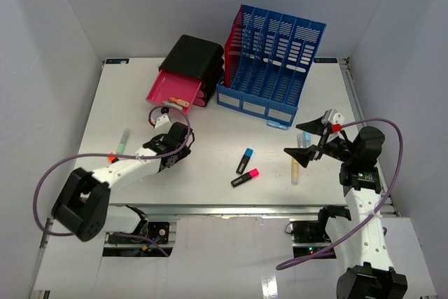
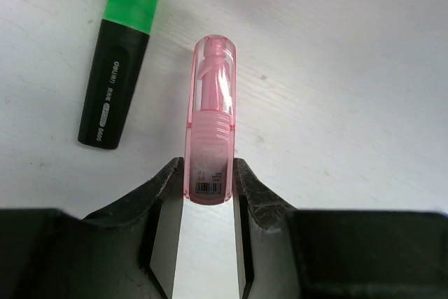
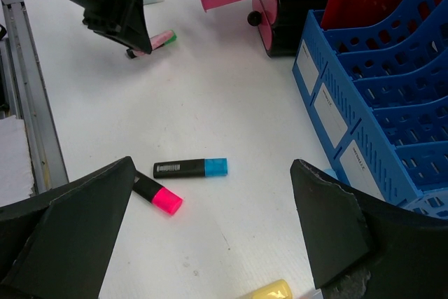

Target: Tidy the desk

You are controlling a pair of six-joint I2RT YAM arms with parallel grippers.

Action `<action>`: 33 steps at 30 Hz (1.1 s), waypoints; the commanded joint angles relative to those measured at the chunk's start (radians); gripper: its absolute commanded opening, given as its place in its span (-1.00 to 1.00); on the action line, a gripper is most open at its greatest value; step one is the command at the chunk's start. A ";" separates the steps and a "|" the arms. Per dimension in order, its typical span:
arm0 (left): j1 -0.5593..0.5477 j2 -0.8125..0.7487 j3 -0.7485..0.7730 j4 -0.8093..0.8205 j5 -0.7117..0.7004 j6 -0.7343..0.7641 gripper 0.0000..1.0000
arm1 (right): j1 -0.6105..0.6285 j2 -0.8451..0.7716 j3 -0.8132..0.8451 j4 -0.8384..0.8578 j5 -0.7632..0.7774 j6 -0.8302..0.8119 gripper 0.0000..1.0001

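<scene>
Pickup step: the left gripper (image 2: 208,181) is clamping the clear pink pen; the right gripper (image 1: 302,141) is hanging open. Next, probably lifting it toward the pink drawer (image 1: 166,91).

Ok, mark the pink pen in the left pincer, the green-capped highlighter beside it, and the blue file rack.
pink pen (image 2: 210,117): left wrist view, middle of the clear barrel.
green-capped highlighter (image 2: 114,75): left wrist view, black barrel.
blue file rack (image 1: 269,68): top external view, its middle dividers.
</scene>
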 commanded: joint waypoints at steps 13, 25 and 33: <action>0.013 -0.191 0.419 -0.191 0.088 0.105 -0.93 | -0.018 -0.021 0.002 0.031 -0.011 -0.006 0.96; 0.262 0.191 0.714 -0.151 0.288 0.117 -0.93 | -0.030 -0.040 0.000 0.028 -0.001 -0.009 0.97; 0.348 0.381 0.837 -0.159 0.364 0.121 -0.91 | -0.030 -0.034 -0.002 0.028 -0.001 -0.009 0.96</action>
